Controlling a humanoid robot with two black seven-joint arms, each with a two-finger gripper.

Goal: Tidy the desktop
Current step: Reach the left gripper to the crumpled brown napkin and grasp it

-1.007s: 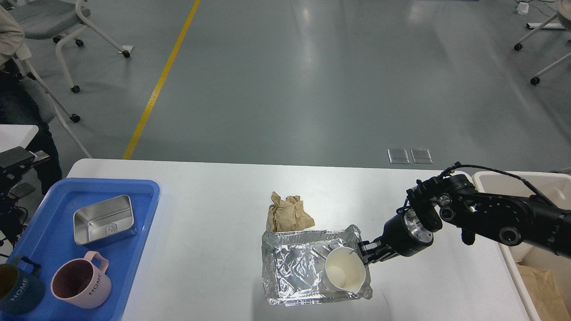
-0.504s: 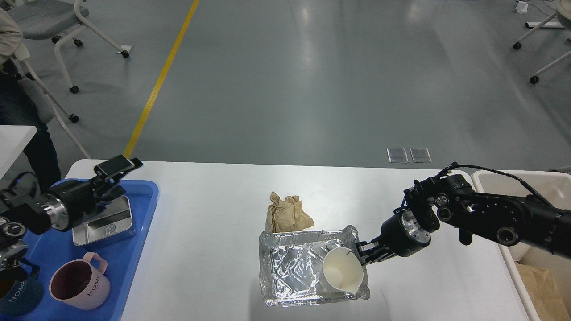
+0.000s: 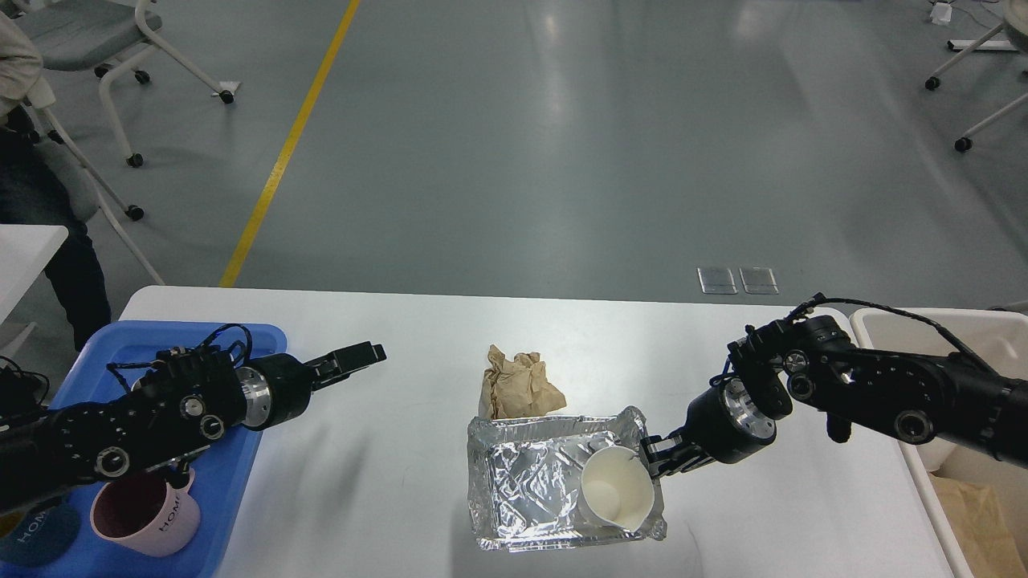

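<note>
The white desktop [image 3: 385, 498] holds a crumpled foil tray [image 3: 522, 490] at front centre, with a white paper cup [image 3: 614, 494] lying tilted inside its right end. A crumpled brown paper ball [image 3: 518, 385] lies just behind the tray. My right gripper [image 3: 654, 457] reaches in from the right, and its dark fingers are closed at the tray's right rim, right beside the cup. My left gripper [image 3: 365, 353] hovers over the desktop left of the paper ball, holding nothing. Its fingers look like one dark bar.
A blue tray [image 3: 241, 449] at the left holds a pink mug [image 3: 148, 522] and a dark blue mug [image 3: 36, 542], partly hidden by my left arm. A beige bin [image 3: 948, 329] with brown paper inside stands off the table's right end.
My left arm has swung in from the left, over the blue tray and out above the desktop. The foil tray, cup and right gripper have hardly moved.
</note>
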